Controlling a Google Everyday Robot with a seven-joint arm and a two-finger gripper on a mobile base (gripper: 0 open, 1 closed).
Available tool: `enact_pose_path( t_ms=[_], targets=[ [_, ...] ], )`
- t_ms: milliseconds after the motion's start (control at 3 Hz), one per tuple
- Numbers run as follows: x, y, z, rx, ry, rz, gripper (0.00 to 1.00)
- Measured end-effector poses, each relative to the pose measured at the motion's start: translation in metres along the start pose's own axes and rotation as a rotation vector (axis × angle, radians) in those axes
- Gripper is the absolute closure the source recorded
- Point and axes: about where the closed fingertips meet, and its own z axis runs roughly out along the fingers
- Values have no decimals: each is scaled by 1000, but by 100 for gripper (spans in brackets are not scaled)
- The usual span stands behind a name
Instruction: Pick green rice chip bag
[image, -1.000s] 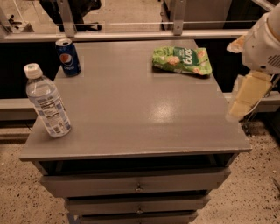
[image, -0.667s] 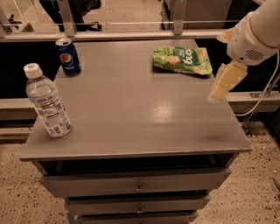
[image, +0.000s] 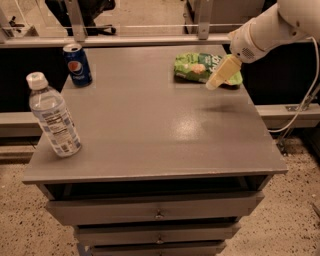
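The green rice chip bag (image: 197, 66) lies flat at the back right of the grey table top (image: 150, 125). It is light green with white lettering. My gripper (image: 216, 80) hangs from the white arm that reaches in from the upper right. Its pale yellow fingers (image: 223, 70) point down and to the left, over the bag's right part, and hide some of it. They do not touch the bag.
A blue Pepsi can (image: 78, 64) stands at the back left. A clear water bottle (image: 52, 117) stands near the left edge. The table has drawers (image: 155, 212) below its front edge. A cable (image: 305, 100) hangs to the right of the table.
The arm has swung left and toward the back, from beyond the table's right edge to over the chip bag. The bag, can and bottle have not moved.
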Motion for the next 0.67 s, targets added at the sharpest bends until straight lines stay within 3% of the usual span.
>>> enact_pose_path(
  t_ms=[333, 667],
  targets=[
    [1, -30, 51, -6, -73, 114, 0],
    [1, -44, 80, -24, -96, 196, 16]
  ],
)
